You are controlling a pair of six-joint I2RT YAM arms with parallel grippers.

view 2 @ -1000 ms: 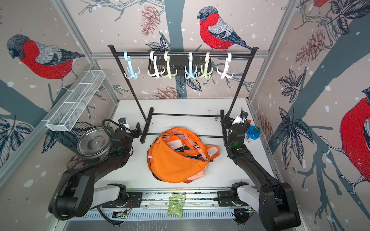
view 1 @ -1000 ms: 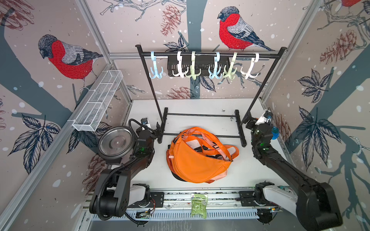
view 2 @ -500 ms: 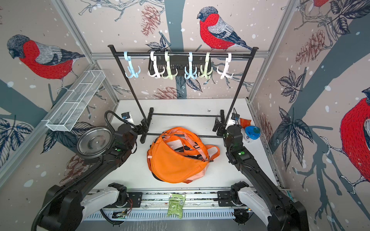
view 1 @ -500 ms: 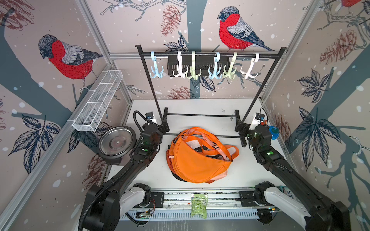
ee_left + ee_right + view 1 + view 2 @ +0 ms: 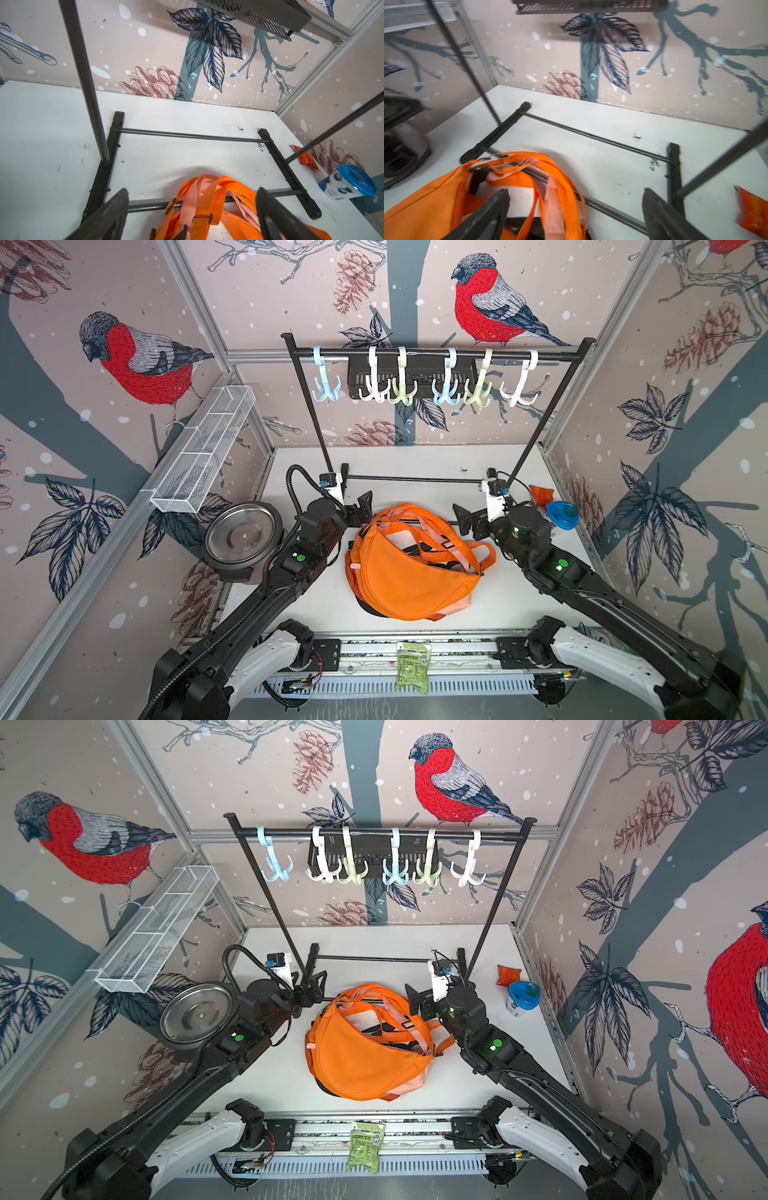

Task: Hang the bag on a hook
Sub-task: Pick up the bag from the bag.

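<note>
Left pincer [image 5: 362, 506] and right pincer [image 5: 466, 519] stand wide and empty, flanking the bag [image 5: 409, 572], which lies on the surface [image 5: 415, 460] at the front foot bar of the rack [image 5: 316, 423]. Best to pinch one strap [image 5: 204, 195] near its crest, clear of the bar, leaving a loop for a hook [image 5: 445, 385].

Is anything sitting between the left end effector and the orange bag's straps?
Nothing visible. The open left end effector faces the orange straps directly; they lie across the rack's front base bar, which runs beneath them.
</note>
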